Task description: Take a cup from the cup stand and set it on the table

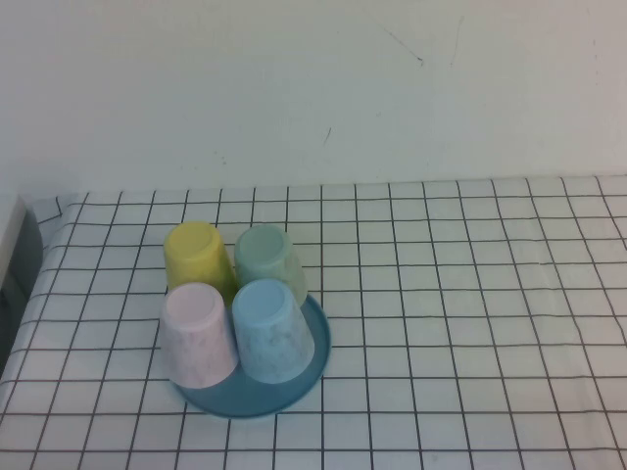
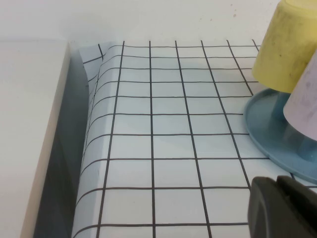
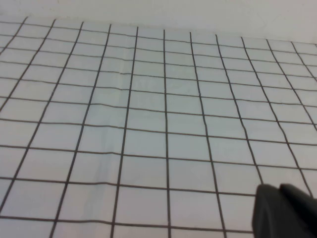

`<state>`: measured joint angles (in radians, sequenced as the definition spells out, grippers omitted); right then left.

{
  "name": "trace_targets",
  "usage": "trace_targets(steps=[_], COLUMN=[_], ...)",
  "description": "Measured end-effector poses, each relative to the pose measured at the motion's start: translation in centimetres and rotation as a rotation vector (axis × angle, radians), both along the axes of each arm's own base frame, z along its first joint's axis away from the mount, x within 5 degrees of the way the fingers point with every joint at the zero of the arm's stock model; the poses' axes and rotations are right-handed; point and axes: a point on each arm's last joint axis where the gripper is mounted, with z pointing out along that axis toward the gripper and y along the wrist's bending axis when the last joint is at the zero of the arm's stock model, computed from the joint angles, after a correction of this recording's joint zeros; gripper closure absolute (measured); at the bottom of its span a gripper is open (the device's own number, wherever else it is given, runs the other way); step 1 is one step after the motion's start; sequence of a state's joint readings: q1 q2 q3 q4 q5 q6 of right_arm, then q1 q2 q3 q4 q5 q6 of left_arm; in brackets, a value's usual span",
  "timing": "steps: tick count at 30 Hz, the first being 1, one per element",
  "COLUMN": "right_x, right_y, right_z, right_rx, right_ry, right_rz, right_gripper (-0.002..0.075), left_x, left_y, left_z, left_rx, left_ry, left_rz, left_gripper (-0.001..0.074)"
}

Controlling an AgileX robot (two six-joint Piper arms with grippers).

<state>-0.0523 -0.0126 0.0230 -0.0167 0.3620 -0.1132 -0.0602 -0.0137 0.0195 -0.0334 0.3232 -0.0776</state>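
Note:
The light blue speckled cup (image 1: 271,330) stands upside down on the front right of the teal cup stand (image 1: 257,398), on the left part of the grid-cloth table (image 1: 470,294). The cups partly hide the stand's pegs. Neither gripper shows in the high view. My left gripper (image 2: 283,208) is shut and empty, over the cloth in front of the stand's dish (image 2: 267,130). My right gripper (image 3: 286,214) is shut and empty over bare cloth (image 3: 148,109). The blue cup is out of both wrist views.
A pink cup (image 1: 199,333), a yellow cup (image 1: 199,257) and a pale green cup (image 1: 267,257) also sit upside down on the stand. The yellow cup (image 2: 290,44) and pink cup (image 2: 308,101) show in the left wrist view. A white ledge (image 2: 29,124) borders the table's left edge.

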Motion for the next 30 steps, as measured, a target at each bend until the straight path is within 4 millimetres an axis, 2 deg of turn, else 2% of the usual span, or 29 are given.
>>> trace_targets(steps=[30], right_x=[0.0], right_y=[0.0], right_z=[0.0], right_rx=[0.0], right_ry=[0.0], right_rz=[0.0], right_gripper=[0.0729], left_x=[0.03], left_y=[0.0], left_z=[0.09], left_rx=[0.002], left_ry=[-0.011], left_rz=[-0.001], left_gripper=[0.0738])
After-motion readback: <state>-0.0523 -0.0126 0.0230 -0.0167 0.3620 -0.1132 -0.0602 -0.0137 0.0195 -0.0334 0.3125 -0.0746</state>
